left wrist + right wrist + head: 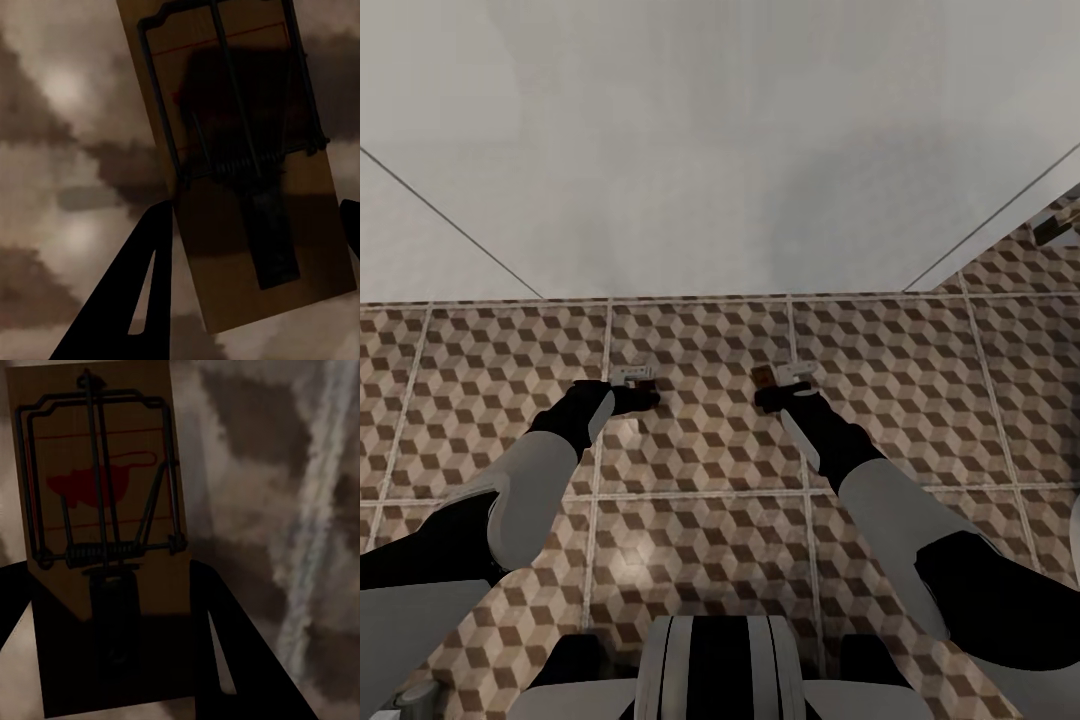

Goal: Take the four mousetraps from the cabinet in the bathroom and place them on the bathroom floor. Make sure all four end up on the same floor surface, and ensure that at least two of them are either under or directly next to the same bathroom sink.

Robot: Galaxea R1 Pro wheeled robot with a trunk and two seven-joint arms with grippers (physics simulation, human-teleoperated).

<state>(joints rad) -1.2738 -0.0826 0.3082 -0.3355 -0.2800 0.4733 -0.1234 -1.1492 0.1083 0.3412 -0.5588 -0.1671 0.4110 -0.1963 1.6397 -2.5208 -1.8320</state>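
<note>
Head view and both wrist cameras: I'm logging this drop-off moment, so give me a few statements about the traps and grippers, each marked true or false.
1. Each gripper has a mousetrap at its fingers. True: left gripper with left mousetrap, right gripper with right mousetrap.
2. The floor is plain white tile. False: the bathroom floor has a brown and beige cube pattern.
3. The right mousetrap shows a red bait patch. True.
4. Both arms reach over a wooden table. False: they reach over the tiled floor, near a white wall.

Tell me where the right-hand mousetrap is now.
The mousetrap sits between the right gripper's fingers, low over the patterned floor in the head view, right of the left gripper.
</note>
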